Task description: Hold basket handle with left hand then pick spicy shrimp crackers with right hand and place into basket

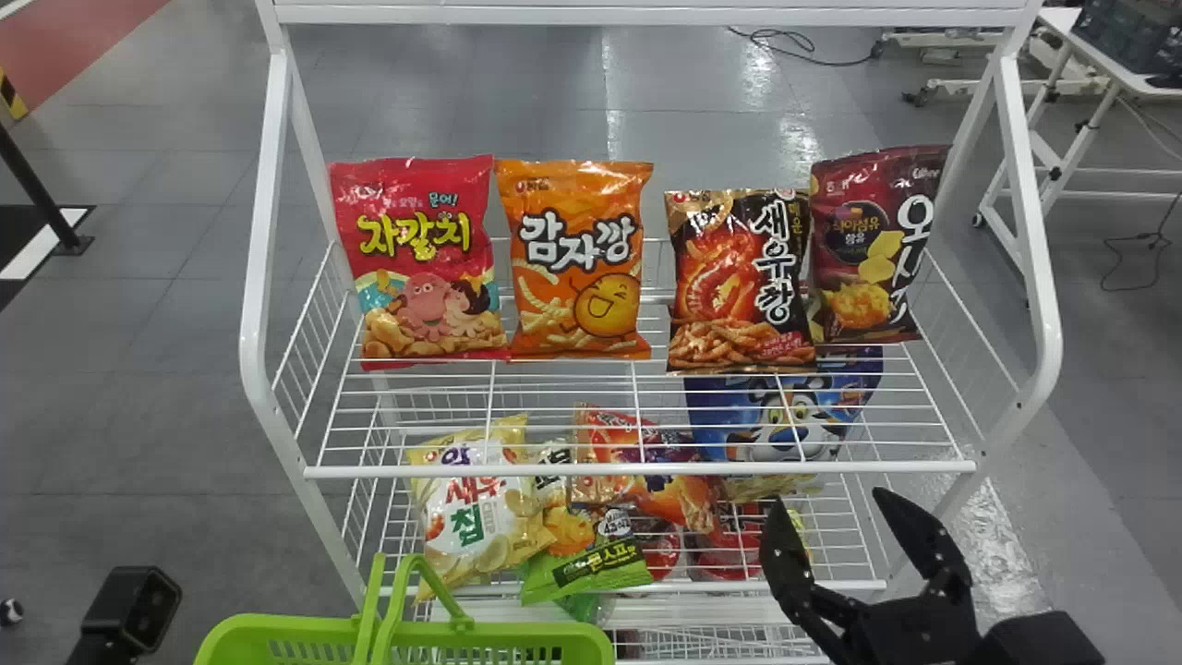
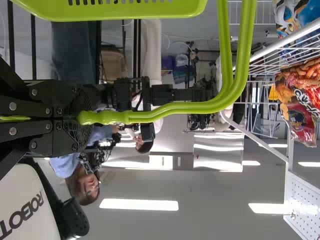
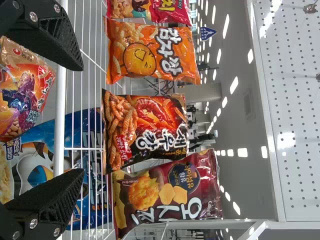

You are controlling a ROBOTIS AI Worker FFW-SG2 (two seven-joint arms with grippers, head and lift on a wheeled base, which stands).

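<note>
Basket handle (image 2: pixel 175 107) sits clenched in left tool (image 2: pixel 82 118), right tool (image 1: pixel 829 498) released near snack-filled rack (image 1: pixel 554 471).

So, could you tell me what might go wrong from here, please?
The black spicy shrimp cracker bag stands right beside the dark red snack bag, so the open right end effector could catch both. The shelf's white metal front rail might snag it going in. The left end effector holds the green plastic basket by its slim handle, so the basket may swing when loaded.
</note>
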